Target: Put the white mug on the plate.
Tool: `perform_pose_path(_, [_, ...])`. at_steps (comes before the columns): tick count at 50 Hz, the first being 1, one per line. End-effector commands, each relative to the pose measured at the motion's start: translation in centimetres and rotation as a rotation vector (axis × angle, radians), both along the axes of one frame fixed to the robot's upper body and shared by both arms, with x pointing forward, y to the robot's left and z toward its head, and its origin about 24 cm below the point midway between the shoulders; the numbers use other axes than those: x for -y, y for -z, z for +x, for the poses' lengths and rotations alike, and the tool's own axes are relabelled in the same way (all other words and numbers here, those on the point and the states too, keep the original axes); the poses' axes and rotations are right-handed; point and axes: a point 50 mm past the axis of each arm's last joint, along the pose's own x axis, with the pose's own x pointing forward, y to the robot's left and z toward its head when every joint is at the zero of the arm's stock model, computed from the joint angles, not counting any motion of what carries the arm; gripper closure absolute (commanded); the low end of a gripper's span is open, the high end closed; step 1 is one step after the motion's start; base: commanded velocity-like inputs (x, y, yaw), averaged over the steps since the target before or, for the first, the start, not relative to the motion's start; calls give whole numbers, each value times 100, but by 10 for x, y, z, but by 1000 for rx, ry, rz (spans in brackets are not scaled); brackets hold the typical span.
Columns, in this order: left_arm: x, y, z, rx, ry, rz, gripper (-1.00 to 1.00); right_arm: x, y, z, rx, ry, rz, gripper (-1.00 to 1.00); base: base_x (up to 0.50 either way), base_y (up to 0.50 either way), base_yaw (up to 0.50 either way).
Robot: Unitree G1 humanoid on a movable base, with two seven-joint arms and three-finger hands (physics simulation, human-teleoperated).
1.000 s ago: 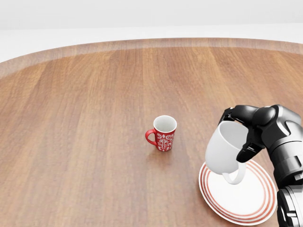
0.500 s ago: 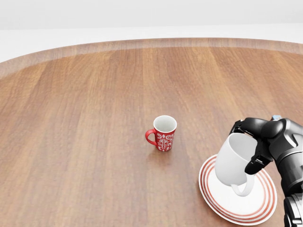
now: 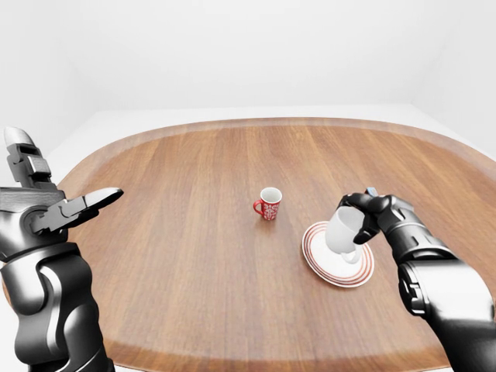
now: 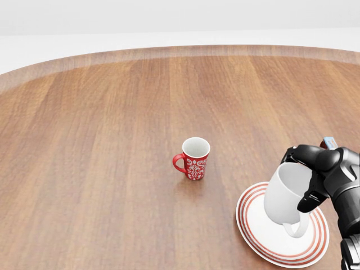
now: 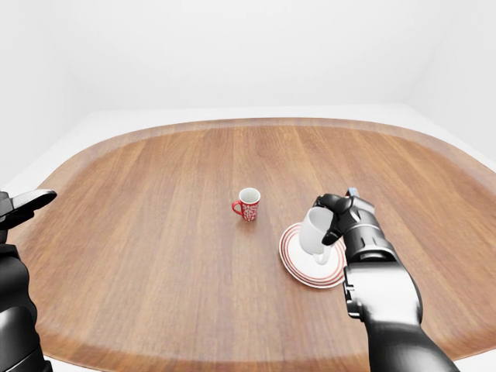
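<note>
A plain white mug (image 4: 288,195) is tilted, its mouth toward the upper right and its handle pointing down, just above the white plate with red rings (image 4: 257,234) at the lower right of the head view. My right hand (image 4: 311,179) is shut on the mug, its dark fingers wrapped over the rim. Whether the mug's handle touches the plate I cannot tell. My left hand (image 3: 74,208) is raised at the left of the left-eye view, open and holding nothing.
A red mug with a white pattern (image 4: 193,158) stands upright on the round wooden table (image 4: 101,140), left of the plate and apart from it. The table's curved rim (image 4: 169,52) runs along the top of the head view.
My right hand has carried the white mug down and to the right, from the plate's left rim to over its middle. The red mug and the plate have not moved.
</note>
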Motion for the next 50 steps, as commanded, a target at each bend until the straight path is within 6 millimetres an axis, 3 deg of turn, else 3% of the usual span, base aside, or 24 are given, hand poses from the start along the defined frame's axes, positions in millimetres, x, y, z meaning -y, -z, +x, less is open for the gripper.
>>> perform_pose_path(1, [0,1,0,-2,1,0,-100,4,5,-3,5,5,-54,100,0,0,0])
perform_pose_path(16, [1,2,1,-7,2,2,-100,13,17,-13,-7,38,-60,100,0,0,0])
perform_pose_path(50, [1,0,-1,2,3,2,-100,10,31,-19,-14,51,-52,100,0,0,0])
